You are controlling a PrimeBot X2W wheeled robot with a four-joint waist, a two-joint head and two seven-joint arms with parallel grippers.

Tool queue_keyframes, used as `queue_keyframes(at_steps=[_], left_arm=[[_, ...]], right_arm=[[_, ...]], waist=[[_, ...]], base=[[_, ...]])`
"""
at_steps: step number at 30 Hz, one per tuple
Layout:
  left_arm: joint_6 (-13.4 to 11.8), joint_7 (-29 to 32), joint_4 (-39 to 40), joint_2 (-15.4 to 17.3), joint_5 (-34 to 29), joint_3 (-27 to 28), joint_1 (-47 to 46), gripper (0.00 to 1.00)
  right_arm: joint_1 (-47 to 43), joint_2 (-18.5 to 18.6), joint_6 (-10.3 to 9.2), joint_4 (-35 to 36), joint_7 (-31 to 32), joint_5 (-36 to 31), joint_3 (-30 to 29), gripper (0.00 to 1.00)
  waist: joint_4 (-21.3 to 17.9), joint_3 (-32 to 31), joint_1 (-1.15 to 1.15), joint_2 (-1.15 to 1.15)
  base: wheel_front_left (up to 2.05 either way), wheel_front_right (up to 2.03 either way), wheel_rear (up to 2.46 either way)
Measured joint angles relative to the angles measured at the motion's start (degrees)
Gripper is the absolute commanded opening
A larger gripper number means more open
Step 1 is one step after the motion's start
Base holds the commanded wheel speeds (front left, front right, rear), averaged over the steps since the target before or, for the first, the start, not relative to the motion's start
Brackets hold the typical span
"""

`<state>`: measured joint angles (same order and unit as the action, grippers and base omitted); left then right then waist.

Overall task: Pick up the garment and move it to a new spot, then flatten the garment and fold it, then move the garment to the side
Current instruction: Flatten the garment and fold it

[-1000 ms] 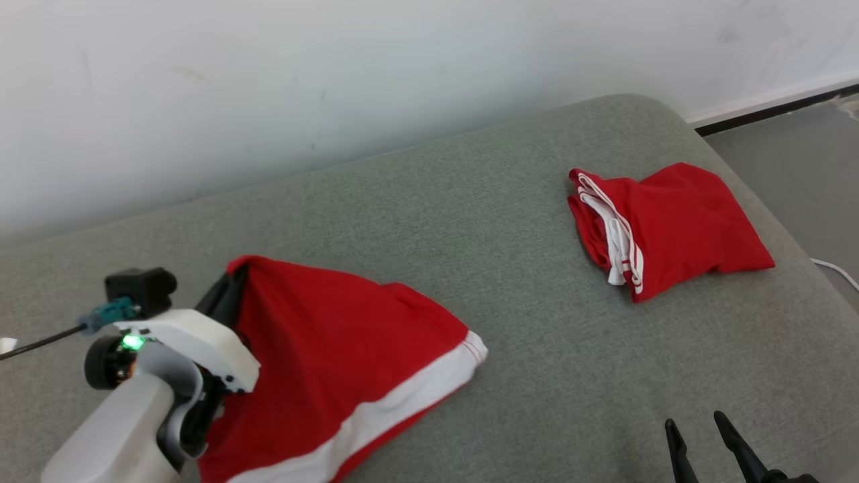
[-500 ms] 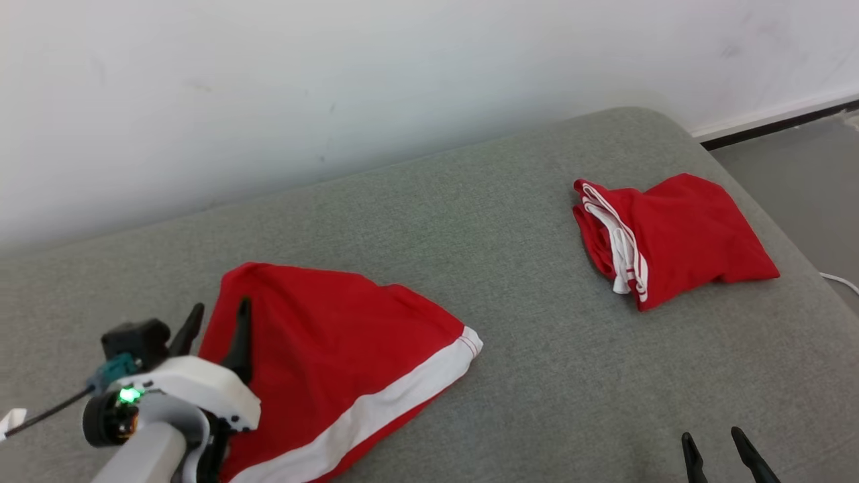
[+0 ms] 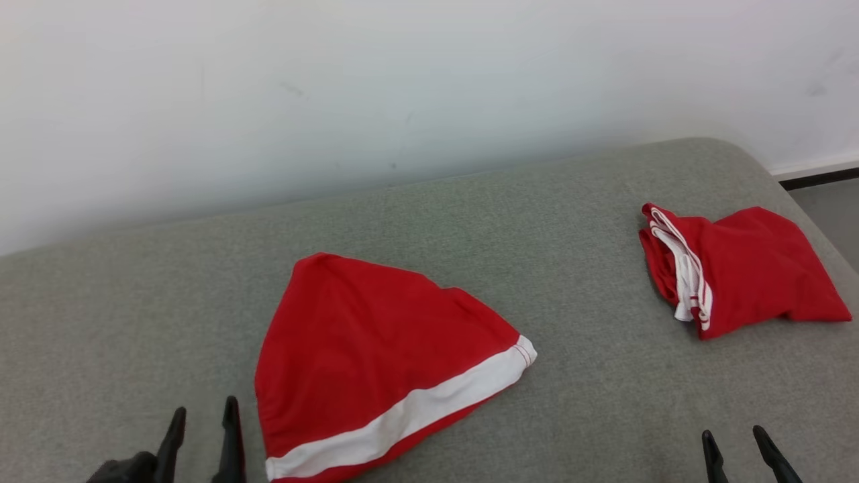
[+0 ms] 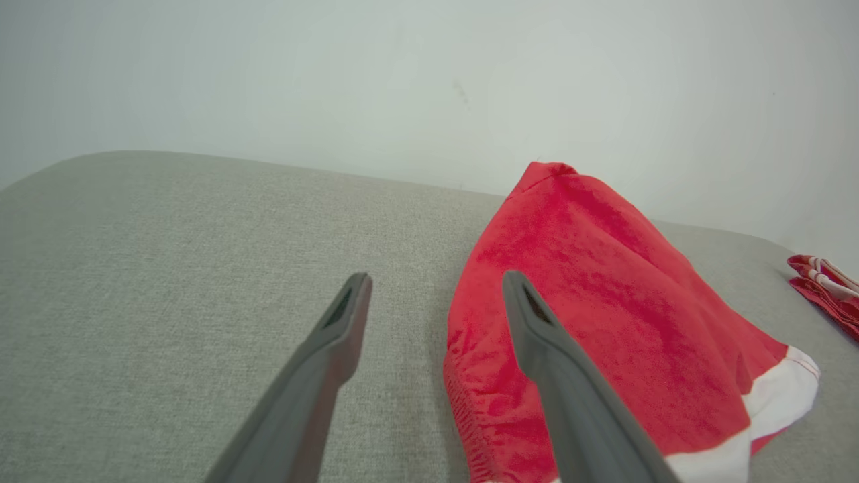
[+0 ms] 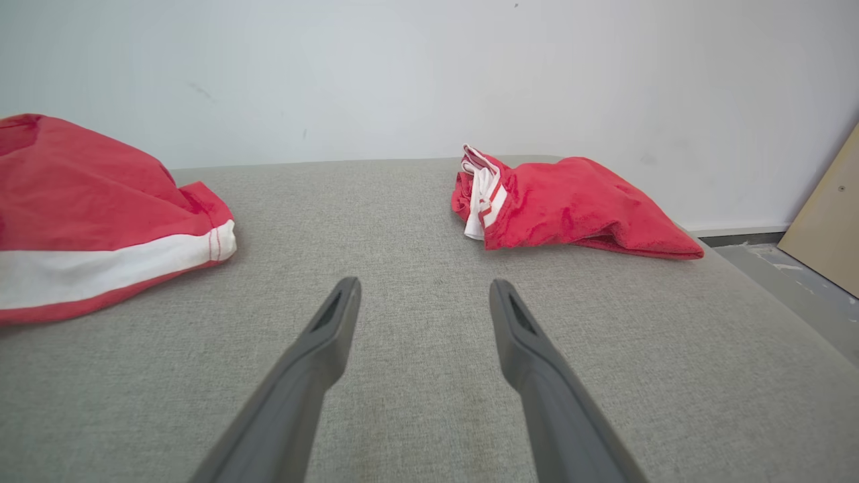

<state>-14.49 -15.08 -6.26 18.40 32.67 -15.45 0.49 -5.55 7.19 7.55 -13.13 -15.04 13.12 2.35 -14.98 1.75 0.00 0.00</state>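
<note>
A red garment (image 3: 369,355) with a white band lies spread in a rough triangle on the grey cushion (image 3: 470,221); it also shows as the red garment (image 4: 590,322) in the left wrist view and the red garment (image 5: 87,208) at the left of the right wrist view. My left gripper (image 3: 205,417) stands open just left of its lower edge, nothing between the fingers; left gripper (image 4: 436,285) hovers over bare cushion left of the cloth. My right gripper (image 3: 733,435) is open at the lower right, right gripper (image 5: 424,288) over bare cushion.
A second red garment (image 3: 738,268) with white trim lies bunched at the cushion's right end, also second red garment (image 5: 570,201). A white wall (image 3: 402,80) runs behind the cushion. Floor (image 3: 829,208) and a tan board (image 5: 829,215) lie past the right edge.
My left gripper opened and let go of the garment, then pulled back to the lower left. The garment now lies flat. The head camera has shifted, so the whole scene slid right.
</note>
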Motion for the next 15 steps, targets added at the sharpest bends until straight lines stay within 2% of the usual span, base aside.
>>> queue_keyframes(at_steps=[9, 15], left_arm=[[7.44, 0.0, 0.85, -6.95, -10.46, 7.77, 7.23, 1.0], [12.58, -0.02, -0.21, -11.27, -15.24, 11.66, 10.17, 1.0]], right_arm=[[-0.09, 0.47, 0.0, 2.0, 0.0, -0.55, -0.97, 1.0], [0.27, 0.51, 0.0, 1.97, 0.0, -0.59, -0.59, 1.0]], waist=[[5.31, -1.36, 0.0, 0.0], [8.25, -2.96, 0.0, 0.0]], base=[[0.0, 0.0, 0.0], [0.0, 0.0, 0.0]])
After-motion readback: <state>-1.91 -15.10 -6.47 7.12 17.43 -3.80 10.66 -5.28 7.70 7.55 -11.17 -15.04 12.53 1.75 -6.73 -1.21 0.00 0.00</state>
